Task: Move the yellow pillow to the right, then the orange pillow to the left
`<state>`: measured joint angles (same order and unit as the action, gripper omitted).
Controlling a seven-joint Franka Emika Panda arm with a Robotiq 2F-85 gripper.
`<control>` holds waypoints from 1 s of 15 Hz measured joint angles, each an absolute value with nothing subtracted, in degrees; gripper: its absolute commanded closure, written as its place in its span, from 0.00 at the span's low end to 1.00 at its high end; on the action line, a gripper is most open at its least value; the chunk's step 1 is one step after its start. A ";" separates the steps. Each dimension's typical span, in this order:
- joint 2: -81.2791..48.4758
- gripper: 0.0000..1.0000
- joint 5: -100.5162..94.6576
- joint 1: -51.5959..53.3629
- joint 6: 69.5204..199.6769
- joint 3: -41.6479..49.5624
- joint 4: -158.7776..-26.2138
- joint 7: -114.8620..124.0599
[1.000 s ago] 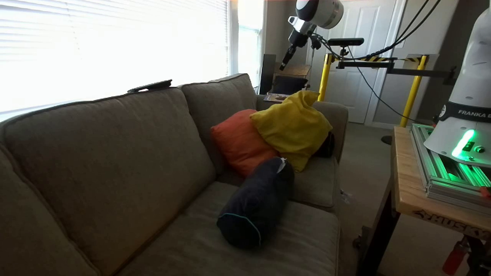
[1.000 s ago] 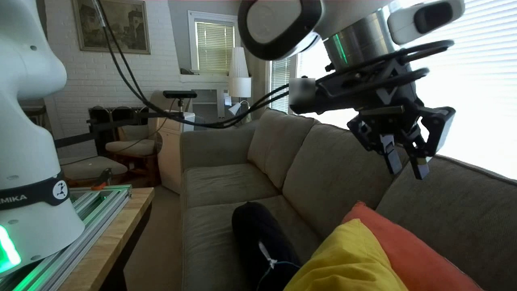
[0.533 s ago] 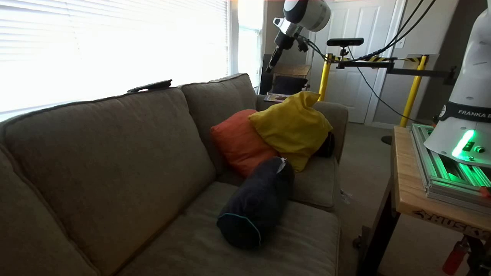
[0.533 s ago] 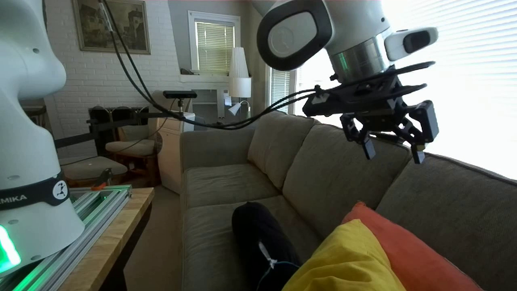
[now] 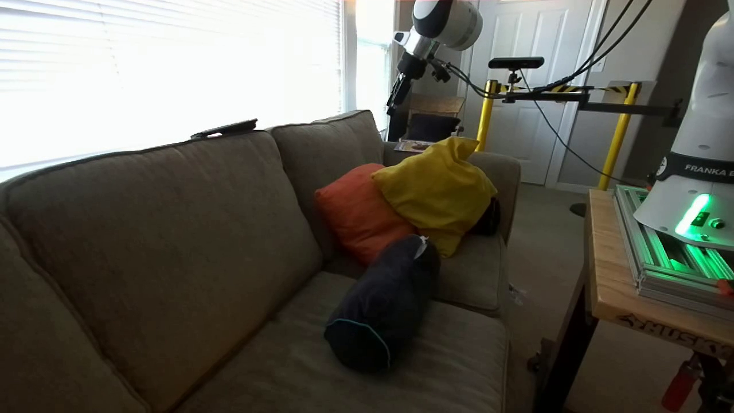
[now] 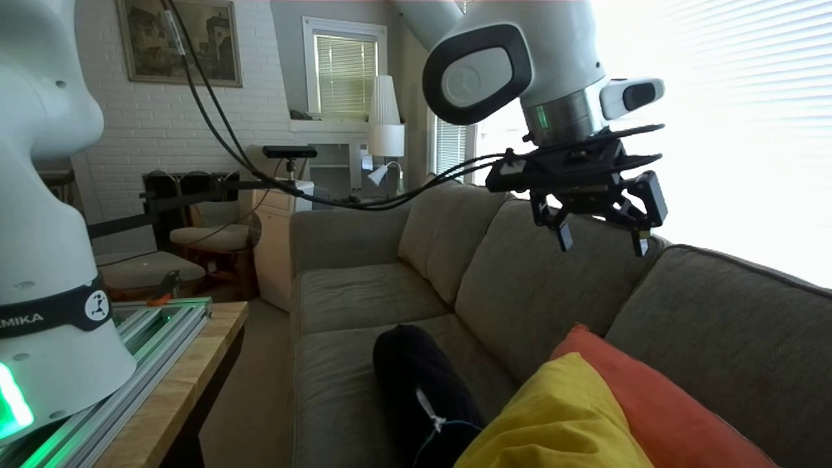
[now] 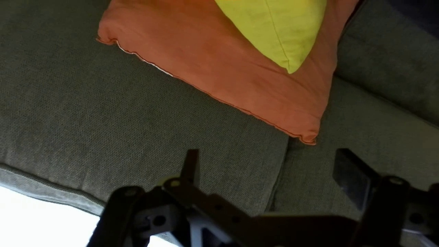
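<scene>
The yellow pillow (image 5: 438,189) leans over part of the orange pillow (image 5: 361,212) at the sofa's far end. Nearer in an exterior view, the yellow pillow (image 6: 562,419) covers the lower left of the orange pillow (image 6: 669,403). High above both, level with the backrest's top, hangs my gripper (image 6: 602,243), its jaws wide apart and nothing between them. In the wrist view the gripper (image 7: 268,152) frames bare sofa fabric. A corner of the orange pillow (image 7: 219,68) points down toward that gap, and the tip of the yellow pillow (image 7: 277,31) lies on top of it.
A dark navy bolster (image 5: 384,304) lies across the seat, touching the pillows' near side. Behind them rises the sofa backrest (image 6: 734,318), with a dark flat object (image 5: 226,129) on its top edge. The robot's wooden table (image 5: 659,310) stands in front of the sofa.
My gripper has opened wide and moved toward the window and backrest, going left in an exterior view. The pillows have hardly shifted.
</scene>
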<state>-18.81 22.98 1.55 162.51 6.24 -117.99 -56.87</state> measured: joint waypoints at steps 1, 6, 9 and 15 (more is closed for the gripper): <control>-18.81 0.00 22.98 1.48 162.51 6.28 -117.99 -56.87; -22.14 0.00 18.12 -1.89 160.67 3.74 -114.16 -46.28; -27.30 0.00 15.88 -1.17 155.07 5.58 -107.41 -35.42; -38.04 0.00 11.17 6.58 139.20 14.43 -91.83 -12.49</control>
<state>-38.04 11.17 6.58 139.20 14.43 -91.83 -12.49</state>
